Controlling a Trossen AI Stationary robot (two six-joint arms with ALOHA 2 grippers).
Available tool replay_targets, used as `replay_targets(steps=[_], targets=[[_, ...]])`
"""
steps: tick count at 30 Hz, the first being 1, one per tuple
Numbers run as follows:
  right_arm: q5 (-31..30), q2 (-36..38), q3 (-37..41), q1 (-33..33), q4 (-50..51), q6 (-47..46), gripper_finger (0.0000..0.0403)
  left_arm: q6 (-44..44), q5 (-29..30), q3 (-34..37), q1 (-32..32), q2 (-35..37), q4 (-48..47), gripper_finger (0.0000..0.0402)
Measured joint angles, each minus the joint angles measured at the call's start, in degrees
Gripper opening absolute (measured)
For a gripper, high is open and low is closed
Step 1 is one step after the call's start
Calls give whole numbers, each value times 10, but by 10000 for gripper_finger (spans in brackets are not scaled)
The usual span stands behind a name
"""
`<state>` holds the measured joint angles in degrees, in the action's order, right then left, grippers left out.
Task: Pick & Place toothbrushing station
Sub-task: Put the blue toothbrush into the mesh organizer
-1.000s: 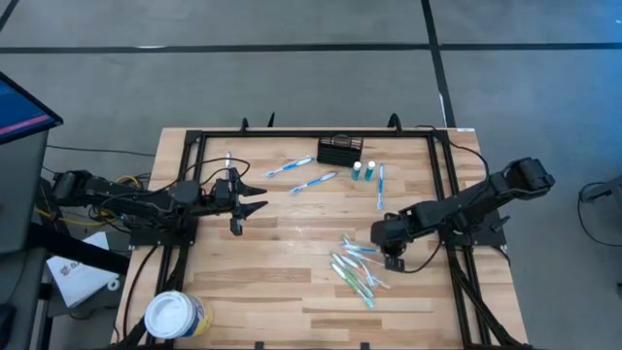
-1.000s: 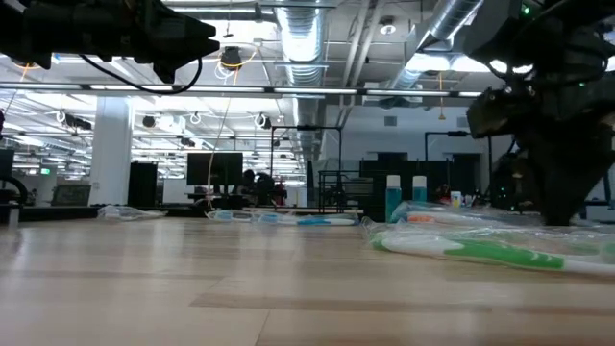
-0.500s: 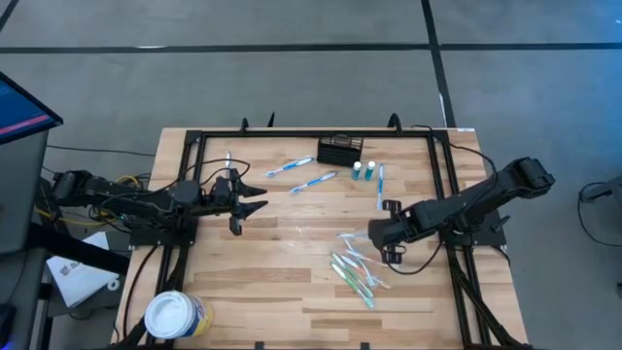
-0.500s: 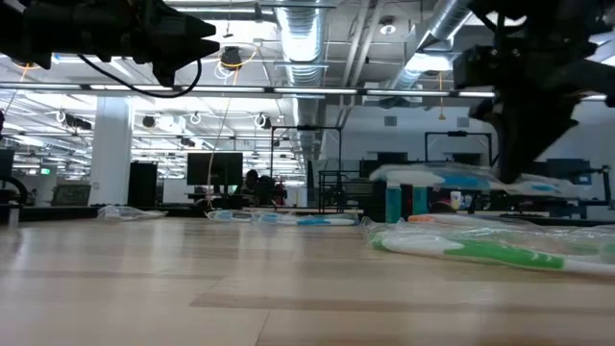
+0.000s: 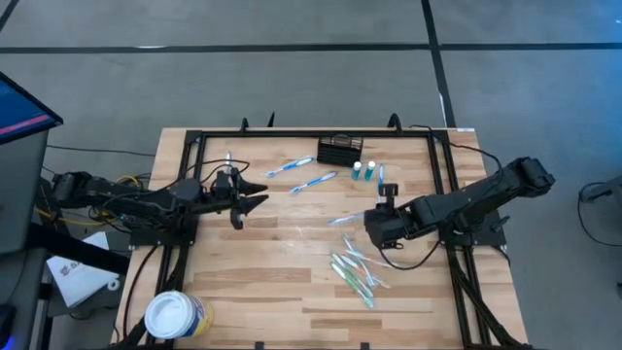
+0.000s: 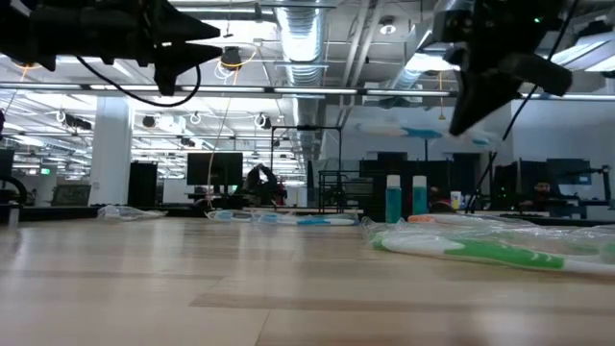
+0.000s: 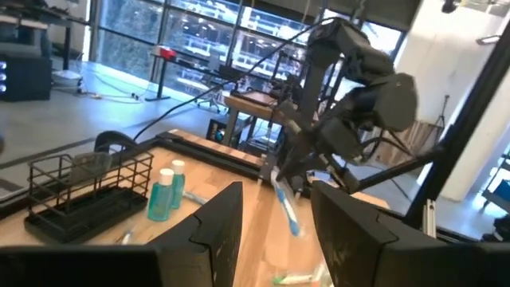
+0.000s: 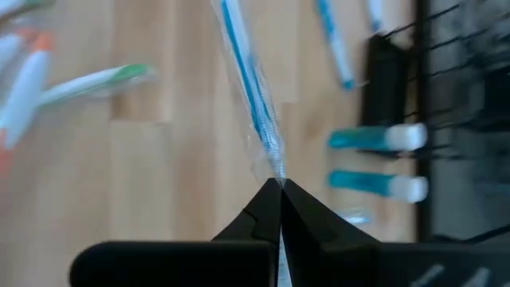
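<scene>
Between my right pincer's closed fingertips I have the end of a clear-wrapped blue-and-white toothbrush, pinched tight and lifted off the wooden slatted tabletop; in the high view that pincer sits right of centre with the brush sticking out toward the middle. Below it on the boards lies a loose pile of wrapped green, orange and blue toothbrushes. Just beyond the pincer, toward the far edge, stand two small teal bottles with white caps, with another blue toothbrush beside them.

Past those bottles sits the toothbrushing station: a small black rectangular wire-mesh caddy, low and open-topped, with compartments I can see through in the left wrist view. It rests at the far edge of the tabletop, near the middle, well apart from the right pincer and a little to its left.

My left pincer hovers over the left part of the tabletop, fingers parted and holding nothing. Two more blue toothbrushes lie between it and the caddy. A round white tub with a yellow-blue label stands at the near left corner.
</scene>
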<state>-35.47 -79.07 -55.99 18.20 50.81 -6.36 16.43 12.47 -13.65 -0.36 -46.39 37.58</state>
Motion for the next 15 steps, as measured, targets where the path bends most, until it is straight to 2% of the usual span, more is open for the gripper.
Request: replay_targets(steps=[4,8,15], targets=[[-48,0,-20,-4,0,38,0,25,0,0,18,-46,49,145],[-66,0,-37,-15,-5,70,0,81,-10,-17,42,-106,78,145],[-87,0,-45,-24,-30,134,0,111,-119,-108,79,-219,79,145]])
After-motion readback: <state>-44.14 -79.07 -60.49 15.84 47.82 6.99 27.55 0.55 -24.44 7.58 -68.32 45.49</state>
